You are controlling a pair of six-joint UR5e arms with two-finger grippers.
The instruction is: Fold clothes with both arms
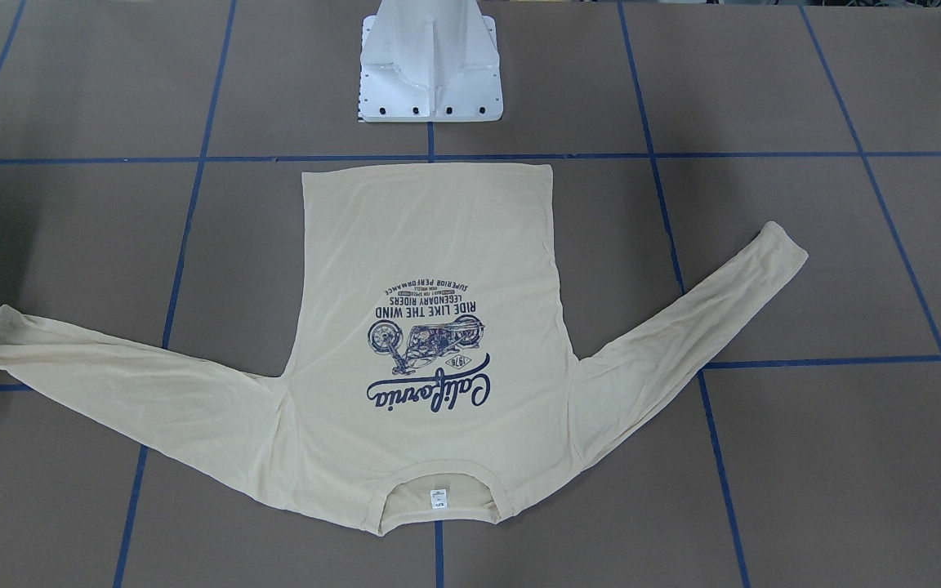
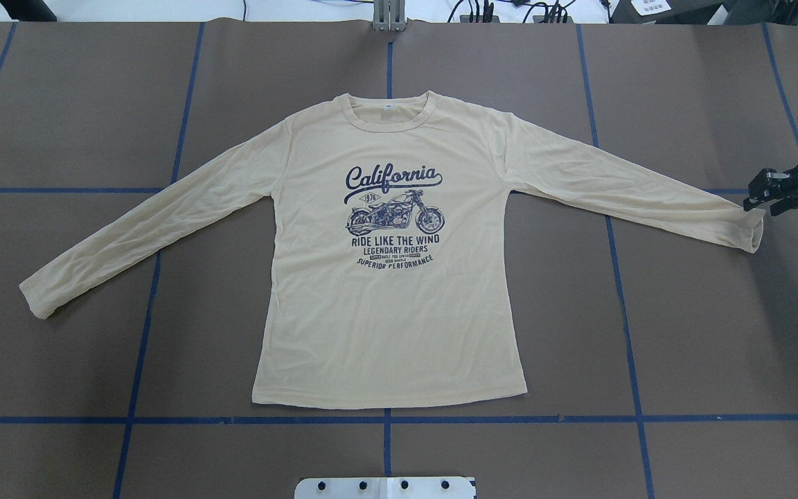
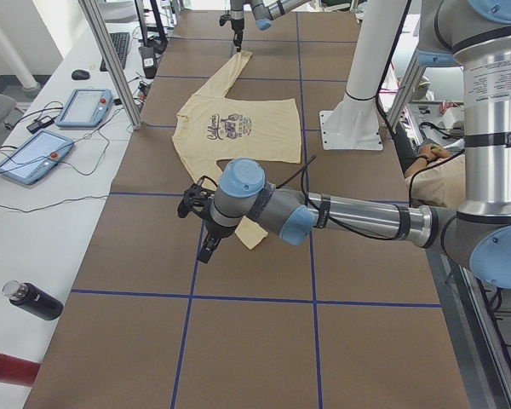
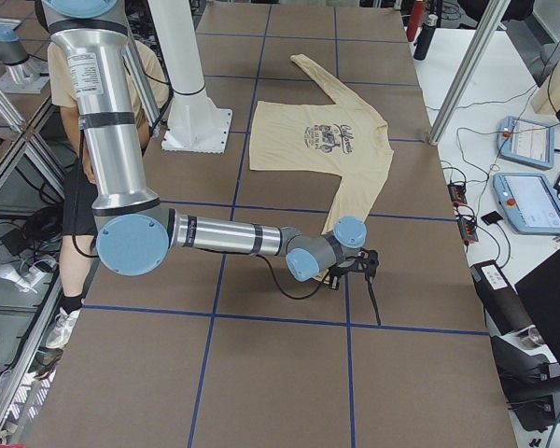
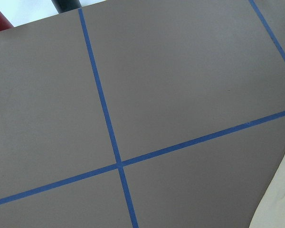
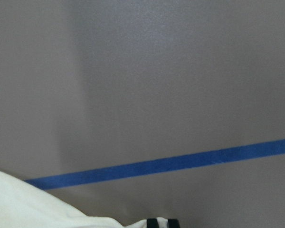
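The cream T-shirt (image 2: 385,312) lies flat and print-up on the tabletop (image 2: 59,104), sleeves spread. One cuff sits just beside the right claw (image 2: 763,194) (closing). The left claw (image 3: 203,240) hangs near the other cuff, and I cannot tell its state.

The brown table (image 2: 704,333), crossed by a grid of blue tape (image 2: 510,418), carries a cream long-sleeved shirt (image 2: 385,326). The shirt lies flat and print up, midway along the table, with its collar toward the operators' edge and its sleeves spread toward both ends. A white pedestal (image 1: 430,82) stands at the robot's edge.
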